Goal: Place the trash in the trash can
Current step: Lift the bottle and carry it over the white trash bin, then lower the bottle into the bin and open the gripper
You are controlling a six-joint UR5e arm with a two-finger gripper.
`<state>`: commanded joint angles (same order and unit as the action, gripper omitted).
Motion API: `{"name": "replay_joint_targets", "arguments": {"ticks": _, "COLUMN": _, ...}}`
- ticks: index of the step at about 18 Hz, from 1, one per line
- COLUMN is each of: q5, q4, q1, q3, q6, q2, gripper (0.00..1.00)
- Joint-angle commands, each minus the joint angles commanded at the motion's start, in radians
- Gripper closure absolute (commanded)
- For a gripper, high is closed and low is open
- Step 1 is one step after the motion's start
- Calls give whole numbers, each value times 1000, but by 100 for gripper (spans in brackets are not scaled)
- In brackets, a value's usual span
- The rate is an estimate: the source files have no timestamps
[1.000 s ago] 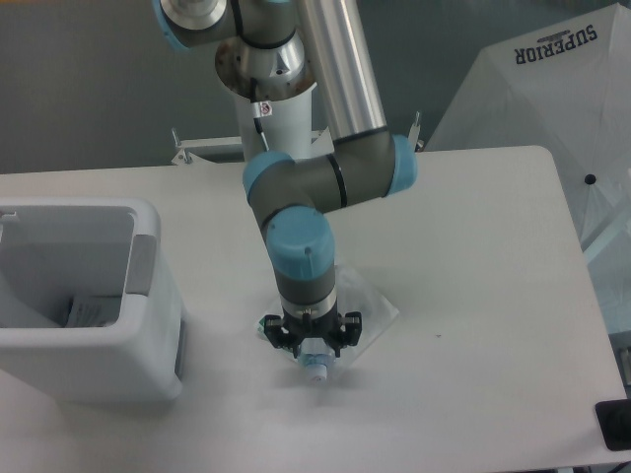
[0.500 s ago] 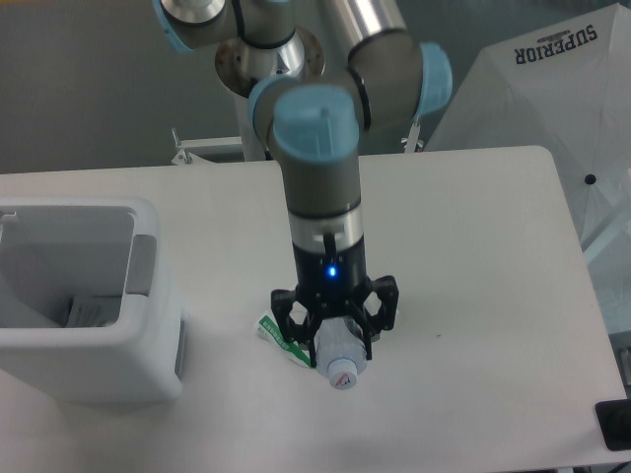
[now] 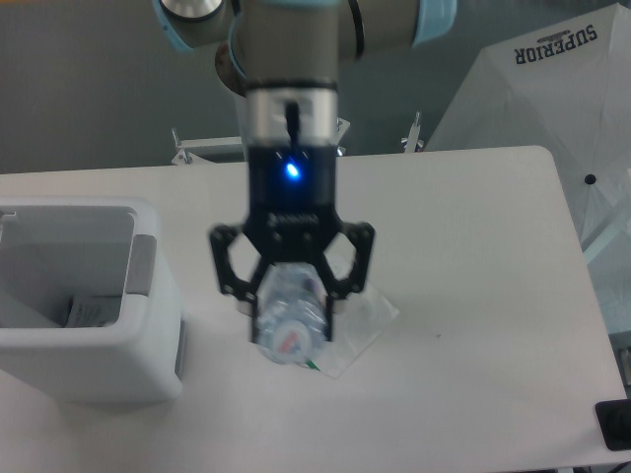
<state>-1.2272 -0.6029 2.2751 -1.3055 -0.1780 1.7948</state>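
Observation:
My gripper [image 3: 293, 296] is shut on the crushed clear plastic bottle [image 3: 289, 325] and holds it high above the table, close to the camera, cap end facing the lens. The flat clear plastic bag [image 3: 360, 320] lies on the table under and to the right of the bottle; a bit of its green strip peeks out below the bottle. The white trash can [image 3: 84, 296] stands at the left edge, open at the top, with some paper inside. The gripper is to the right of the can, apart from it.
The arm's base [image 3: 281, 108] stands at the table's back edge. A white umbrella-like cover [image 3: 552, 108] printed SUPERIOR is beyond the right edge. A dark object [image 3: 616, 424] sits at the bottom right corner.
The gripper closed on the bottle on the table and has lifted it up toward the camera and a little left. The bag stays on the table.

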Motion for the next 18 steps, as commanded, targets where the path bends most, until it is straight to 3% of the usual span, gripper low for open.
{"name": "replay_joint_targets", "arguments": {"ticks": 8, "q5": -5, "q4": -1, "q1": -118, "q3": -6, "q6": 87, "q2": -12, "gripper": 33}}
{"name": "replay_joint_targets", "arguments": {"ticks": 12, "q5": -6, "q4": -1, "q1": -218, "q3": -12, "q6": 87, "q2": 46, "gripper": 33}}
{"name": "replay_joint_targets", "arguments": {"ticks": 18, "q5": -9, "q4": -1, "q1": -279, "q3": -84, "q6": 97, "q2": 57, "gripper": 32}}
